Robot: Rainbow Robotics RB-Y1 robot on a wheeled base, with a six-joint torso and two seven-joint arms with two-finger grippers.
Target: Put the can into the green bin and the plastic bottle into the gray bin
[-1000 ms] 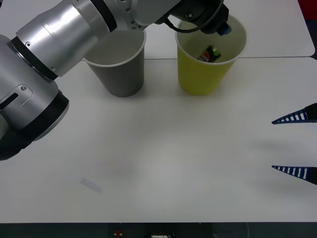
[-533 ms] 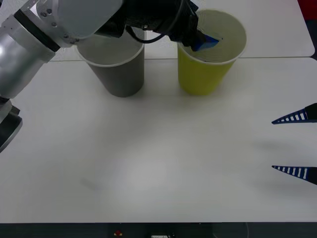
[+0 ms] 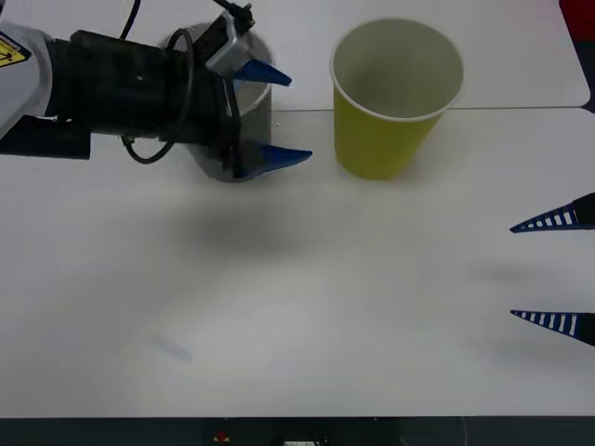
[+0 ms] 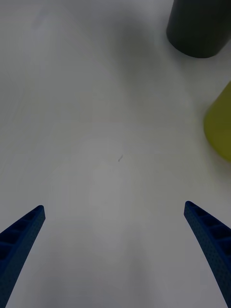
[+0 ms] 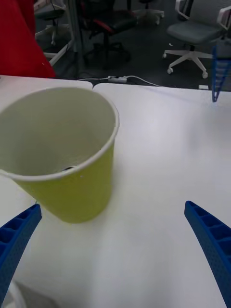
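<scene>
Two open grippers, two bins on the white table (image 3: 307, 307).

Closest to the robot, out to the right of the green bin (image 3: 395, 98) and well apart from it, the right gripper (image 3: 558, 271) hangs over the table with its two blue fingers wide apart and nothing between them. Farther back, the green bin stands upright, and a bit of something dark shows low inside it in the left wrist view, too hidden to tell what it is. Just left of the green bin, the left gripper (image 3: 271, 117) sits in front of the gray bin (image 4: 198, 26), its fingers spread apart and holding nothing. The gray bin stands beside the green bin, not touching it.
</scene>
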